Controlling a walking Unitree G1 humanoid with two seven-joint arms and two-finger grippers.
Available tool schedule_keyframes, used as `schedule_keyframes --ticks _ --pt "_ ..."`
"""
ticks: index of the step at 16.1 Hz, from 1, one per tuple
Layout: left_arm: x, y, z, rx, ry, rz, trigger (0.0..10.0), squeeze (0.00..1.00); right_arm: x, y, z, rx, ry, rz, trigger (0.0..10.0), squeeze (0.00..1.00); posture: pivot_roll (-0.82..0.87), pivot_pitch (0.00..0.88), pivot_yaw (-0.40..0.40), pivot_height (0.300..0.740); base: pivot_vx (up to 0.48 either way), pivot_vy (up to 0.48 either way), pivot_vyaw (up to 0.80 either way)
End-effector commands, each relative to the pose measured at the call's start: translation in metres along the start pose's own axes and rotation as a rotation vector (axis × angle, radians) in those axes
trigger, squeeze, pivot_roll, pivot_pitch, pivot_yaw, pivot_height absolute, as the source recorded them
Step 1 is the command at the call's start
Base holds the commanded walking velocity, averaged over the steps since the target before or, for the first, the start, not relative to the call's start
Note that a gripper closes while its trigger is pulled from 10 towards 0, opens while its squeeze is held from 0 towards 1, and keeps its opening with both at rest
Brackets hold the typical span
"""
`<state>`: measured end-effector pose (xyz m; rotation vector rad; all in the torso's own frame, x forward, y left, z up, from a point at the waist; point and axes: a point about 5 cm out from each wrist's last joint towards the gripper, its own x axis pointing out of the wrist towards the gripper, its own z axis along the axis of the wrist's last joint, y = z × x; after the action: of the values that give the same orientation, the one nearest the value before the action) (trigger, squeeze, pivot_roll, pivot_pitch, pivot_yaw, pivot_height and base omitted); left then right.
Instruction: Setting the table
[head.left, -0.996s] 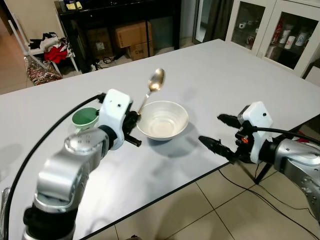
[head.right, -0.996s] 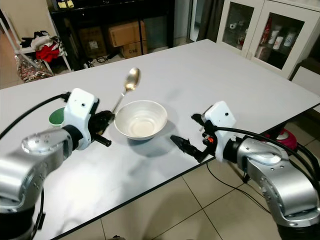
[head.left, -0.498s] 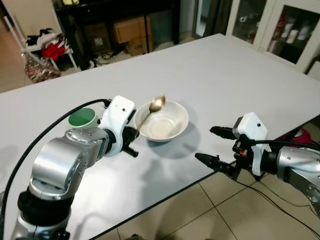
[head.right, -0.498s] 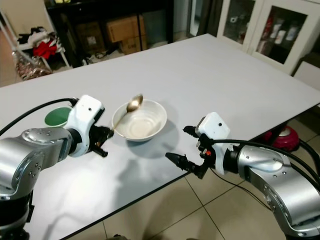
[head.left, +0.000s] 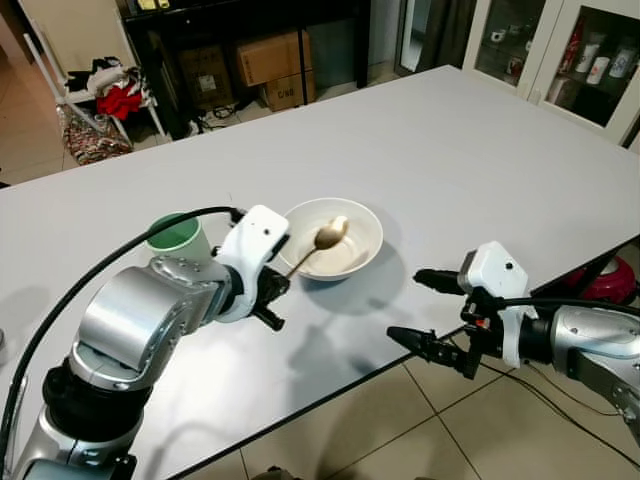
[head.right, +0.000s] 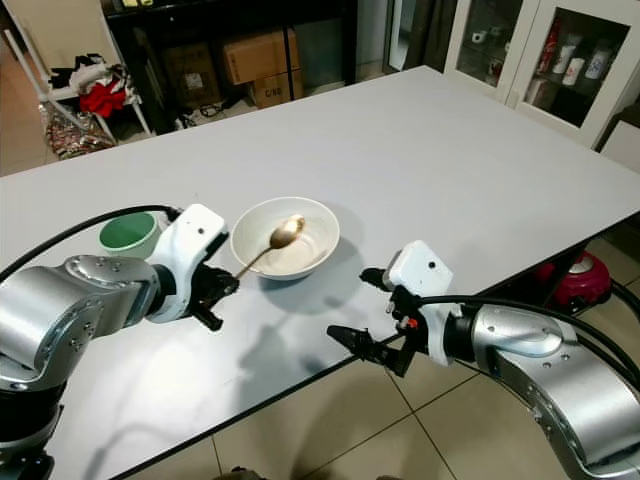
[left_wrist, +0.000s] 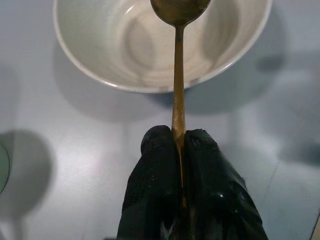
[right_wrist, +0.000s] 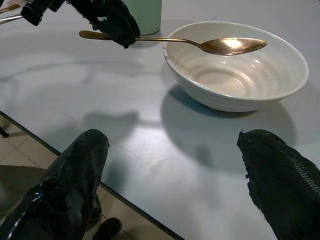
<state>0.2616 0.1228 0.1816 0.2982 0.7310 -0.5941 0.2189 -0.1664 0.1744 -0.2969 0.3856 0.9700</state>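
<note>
1. White and matte, a large rectangular table (head.left: 470, 140) spreads out before us, with tiled floor (head.left: 400, 420) beyond its near edge.
2. On the table, a round white ceramic bowl (head.left: 362, 222) with faint ridges inside sits upright near that edge. We see no food or liquid in it.
3. Our left gripper (head.right: 222, 290) has its two black fingers (left_wrist: 155, 175) pressed tight together on the handle of a slim gold-coloured metal spoon (head.left: 322, 241).
4. From the gripper the spoon's handle crosses the bowl's near rim, and its oval head hangs over the bowl's hollow. The right wrist view shows the head level with the rim, above the bowl's floor, not lying in it.
5. Just beside the left gripper, on the side away from the bowl, stands a pale green round cup (head.left: 177, 236) with a darker green inside. We cannot tell whether it holds anything.
6. Our right gripper (head.left: 425, 312) hovers at the table's near edge, to the right of the bowl and apart from it. Its two black fingers (right_wrist: 75, 175) are spread wide, with nothing between them.
7. Behind the table we see a dark shelf unit with brown cardboard boxes (head.left: 270, 62), and to the far right a white cabinet with glass doors (head.left: 580, 50) holding small items too small to tell.
</note>
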Motion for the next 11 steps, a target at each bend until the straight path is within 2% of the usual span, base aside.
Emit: schedule_keyframes --ticks 1,2,11 --pt "0.000 0.004 0.002 0.007 0.009 0.016 10.0 0.05 -0.001 0.005 0.004 -0.016 -0.005 0.021 10.0 0.00 -0.09 0.000 0.128 0.740 0.000 0.000 0.00" --pt "0.002 0.007 0.004 0.006 0.011 0.023 10.0 0.12 -0.001 0.005 0.005 -0.018 -0.009 0.021 10.0 0.00 -0.09 0.000 0.128 0.740 0.000 0.000 0.00" --pt "0.014 0.018 0.011 -0.007 0.019 0.052 10.0 0.12 -0.001 0.006 0.008 -0.020 -0.019 0.014 10.0 0.00 -0.09 0.000 0.137 0.740 0.000 0.000 0.00"
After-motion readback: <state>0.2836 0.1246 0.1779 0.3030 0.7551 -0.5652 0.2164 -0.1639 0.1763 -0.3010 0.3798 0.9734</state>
